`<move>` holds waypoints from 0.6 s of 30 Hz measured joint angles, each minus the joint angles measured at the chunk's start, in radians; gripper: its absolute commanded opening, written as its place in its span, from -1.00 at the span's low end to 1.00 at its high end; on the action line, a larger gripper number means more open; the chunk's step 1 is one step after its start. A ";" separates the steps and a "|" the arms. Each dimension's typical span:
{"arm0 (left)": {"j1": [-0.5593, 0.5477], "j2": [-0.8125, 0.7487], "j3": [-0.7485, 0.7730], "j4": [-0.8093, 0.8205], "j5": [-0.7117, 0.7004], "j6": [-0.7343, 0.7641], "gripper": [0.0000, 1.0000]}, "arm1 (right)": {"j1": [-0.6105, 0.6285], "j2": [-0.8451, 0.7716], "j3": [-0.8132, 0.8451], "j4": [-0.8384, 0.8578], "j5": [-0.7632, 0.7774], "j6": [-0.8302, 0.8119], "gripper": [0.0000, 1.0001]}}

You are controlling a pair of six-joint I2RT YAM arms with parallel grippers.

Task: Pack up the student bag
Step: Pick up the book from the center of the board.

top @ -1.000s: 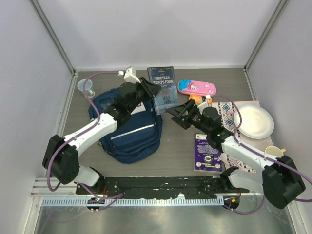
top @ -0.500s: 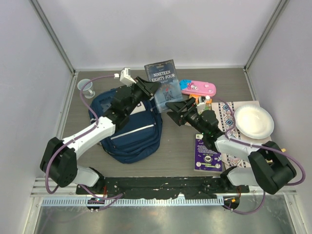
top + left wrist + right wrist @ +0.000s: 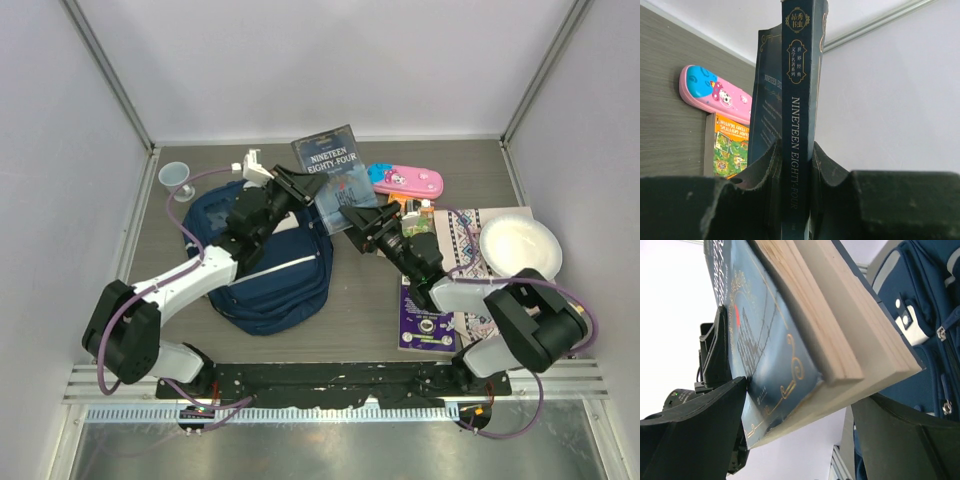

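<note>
The student bag [image 3: 268, 272] lies navy blue with white stripes, left of the table's middle; its zips and white trim show in the right wrist view [image 3: 922, 315]. Above its far right corner hangs a dark blue book, "Nineteen Eighty-Four" [image 3: 335, 172], tilted. My left gripper [image 3: 298, 186] is shut on the spine of the book [image 3: 799, 100], one finger on each cover [image 3: 796, 172]. My right gripper [image 3: 356, 224] stands open around the lower corner of the book [image 3: 790, 340]. Its left finger is close to the cover, and a gap shows at the right one [image 3: 800, 425].
A pink pencil case [image 3: 405, 180] lies at the back with a colourful orange book [image 3: 404, 205] beside it. A purple book [image 3: 428, 315], a patterned cloth [image 3: 465, 240] and a white plate [image 3: 520, 247] sit on the right. A clear cup [image 3: 176, 176] stands far left.
The left gripper has tilted the book. The right gripper has moved slightly back at the book's lower corner, its jaws still open.
</note>
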State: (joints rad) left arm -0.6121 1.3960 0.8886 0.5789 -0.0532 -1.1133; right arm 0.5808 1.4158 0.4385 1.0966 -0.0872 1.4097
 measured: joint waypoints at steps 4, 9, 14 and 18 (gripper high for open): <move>0.005 -0.002 -0.026 0.034 -0.015 -0.018 -1.00 | 0.003 0.075 -0.002 0.111 0.020 -0.004 0.76; 0.005 -0.009 -0.057 0.038 -0.029 -0.032 -1.00 | 0.007 0.132 -0.017 0.179 0.026 0.009 0.72; 0.006 -0.016 -0.079 0.044 -0.036 -0.039 -1.00 | 0.007 0.124 -0.028 0.181 0.034 -0.008 0.63; 0.006 -0.032 -0.080 0.044 -0.035 -0.040 -1.00 | 0.007 0.056 -0.042 0.167 0.064 -0.050 0.52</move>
State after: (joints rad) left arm -0.6064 1.3640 0.8082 0.6228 -0.0887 -1.1538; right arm 0.5877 1.4715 0.3962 1.2633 -0.0235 1.3594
